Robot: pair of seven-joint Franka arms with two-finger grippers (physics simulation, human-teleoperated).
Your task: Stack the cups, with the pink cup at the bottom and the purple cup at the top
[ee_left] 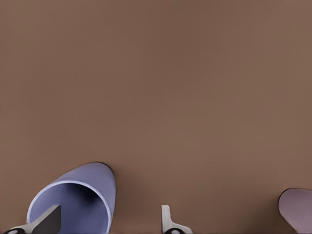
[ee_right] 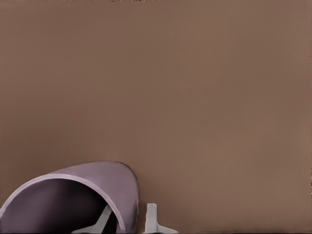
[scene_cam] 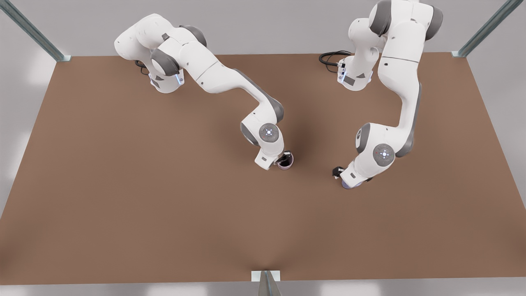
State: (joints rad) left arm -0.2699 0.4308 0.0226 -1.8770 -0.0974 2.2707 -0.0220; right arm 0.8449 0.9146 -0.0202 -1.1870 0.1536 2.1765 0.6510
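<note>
Both matte, tapered, handleless: pink cup [ee_right: 73, 195] mauve, purple cup [ee_left: 78, 200] periwinkle.

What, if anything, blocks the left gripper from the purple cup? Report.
Likely yes, it can reach. The left gripper straddles the purple cup at its wall, one finger inside the rim and one outside, with nothing else between them.

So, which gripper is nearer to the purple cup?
Left. The left gripper straddles the wall of the purple cup, one finger inside, one outside. The right gripper is at the pink cup, farther toward the front view's left.
</note>
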